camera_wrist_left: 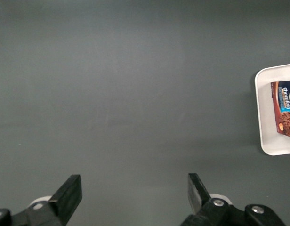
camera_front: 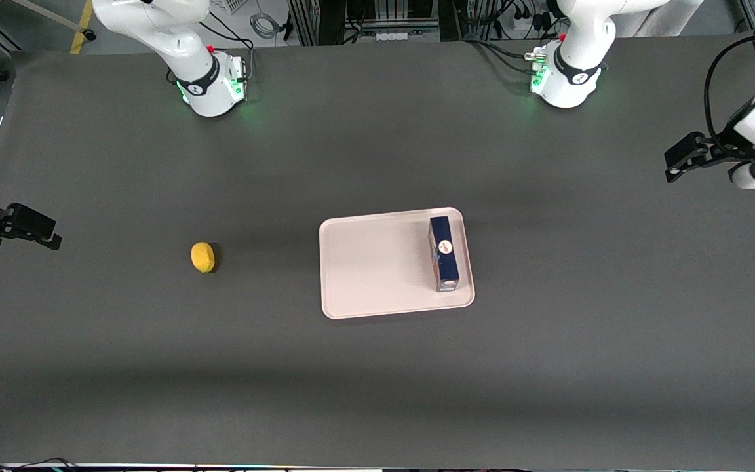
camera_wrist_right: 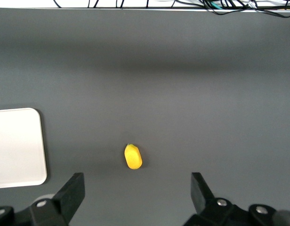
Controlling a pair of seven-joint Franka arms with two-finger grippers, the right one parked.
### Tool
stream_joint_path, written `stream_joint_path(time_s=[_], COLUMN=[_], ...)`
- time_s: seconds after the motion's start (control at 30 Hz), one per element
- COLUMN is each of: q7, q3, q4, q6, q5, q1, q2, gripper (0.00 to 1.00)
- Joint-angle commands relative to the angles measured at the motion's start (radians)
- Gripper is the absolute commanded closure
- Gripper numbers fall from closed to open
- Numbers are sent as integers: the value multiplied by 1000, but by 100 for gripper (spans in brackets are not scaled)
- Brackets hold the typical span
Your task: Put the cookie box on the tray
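Dark grey table mat [camera_front: 377, 367], we saw our left gripper [camera_wrist_left: 134, 188] spread empty above it, navy "Chocolate" cookie box [camera_front: 444, 254] on pale pink tray [camera_front: 377, 269], yellow lump [camera_front: 202, 257] apart.

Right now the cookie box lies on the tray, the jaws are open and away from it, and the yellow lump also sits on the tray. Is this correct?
Not fully. The yellow lump sits on the bare table, apart from the tray, toward the parked arm's end; the front view shows it. The rest holds: the cookie box lies on the tray, and the gripper is away from it over bare table, jaws open.
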Motion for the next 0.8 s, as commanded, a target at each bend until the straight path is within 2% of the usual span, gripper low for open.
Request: stream_joint_path(time_s=[0.0,0.77], q7=[8,2], q3=[34,29], q4=[-15,-1], q6=[15,9], q5=[-55,-47], q1=[-11,-18], q2=[-16,-10], gripper=[0,0])
